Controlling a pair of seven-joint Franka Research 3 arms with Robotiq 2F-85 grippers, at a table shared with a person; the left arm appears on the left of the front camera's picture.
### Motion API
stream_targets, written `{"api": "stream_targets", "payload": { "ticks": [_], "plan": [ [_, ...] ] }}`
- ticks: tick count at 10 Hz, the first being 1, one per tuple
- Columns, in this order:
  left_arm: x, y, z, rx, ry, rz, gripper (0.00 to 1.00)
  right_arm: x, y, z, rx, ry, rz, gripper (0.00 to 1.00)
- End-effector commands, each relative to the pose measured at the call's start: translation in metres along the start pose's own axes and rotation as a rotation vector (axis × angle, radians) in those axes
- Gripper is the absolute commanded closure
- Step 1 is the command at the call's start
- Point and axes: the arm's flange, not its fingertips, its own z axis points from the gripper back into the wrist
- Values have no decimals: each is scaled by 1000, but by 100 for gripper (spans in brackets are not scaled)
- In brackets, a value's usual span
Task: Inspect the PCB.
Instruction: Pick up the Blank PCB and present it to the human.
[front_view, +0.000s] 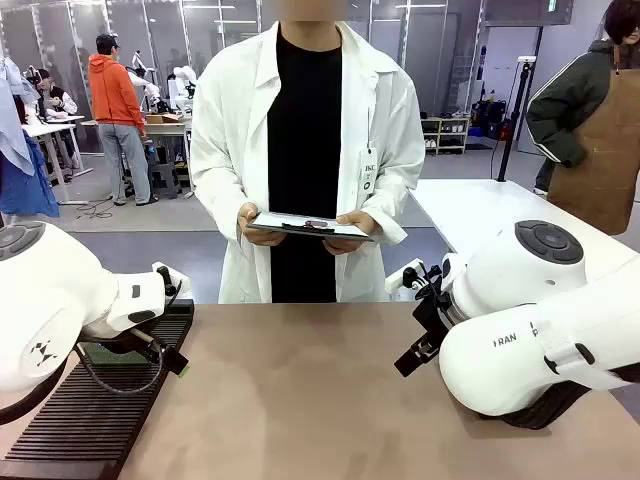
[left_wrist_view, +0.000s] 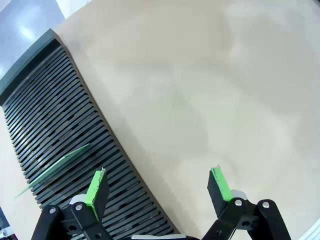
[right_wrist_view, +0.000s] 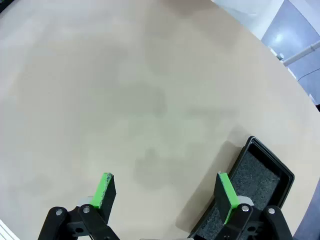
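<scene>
The PCB (left_wrist_view: 56, 167), a thin green board seen edge-on, stands tilted in a slot of the black slotted rack (left_wrist_view: 60, 110). In the left wrist view my left gripper (left_wrist_view: 158, 186) hangs open over the rack's edge and the bare table, just right of the board, with nothing between its green pads (left_wrist_view: 96, 189). In the front view that gripper (front_view: 170, 358) is low over the rack (front_view: 90, 420) at the table's left. My right gripper (right_wrist_view: 164, 191) is open and empty above the table; in the front view it (front_view: 412, 355) is right of centre.
A shallow black tray (right_wrist_view: 272, 172) with grey foam lies just beside my right gripper. Across the table a person in a white coat holds a white clipboard (front_view: 305, 226) in both hands. The brown tabletop (front_view: 300, 400) between the arms is bare.
</scene>
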Motion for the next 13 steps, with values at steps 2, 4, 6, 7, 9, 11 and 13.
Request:
{"api": "stream_targets", "payload": {
  "ticks": [2,4,6,7,9,11,13],
  "plan": [
    [0,0,0,0,0,0,0,0,0,0,0,0,0,0],
    [0,0,0,0,0,0,0,0,0,0,0,0,0,0],
    [0,0,0,0,0,0,0,0,0,0,0,0,0,0],
    [0,0,0,0,0,0,0,0,0,0,0,0,0,0],
    [0,0,0,0,0,0,0,0,0,0,0,0,0,0],
    [5,9,17,-117,27,-13,0,4,-10,20,130,28,-95,0],
    [3,28,43,-340,113,-14,0,8,-26,48,247,48,-164,0]
  ]
}}
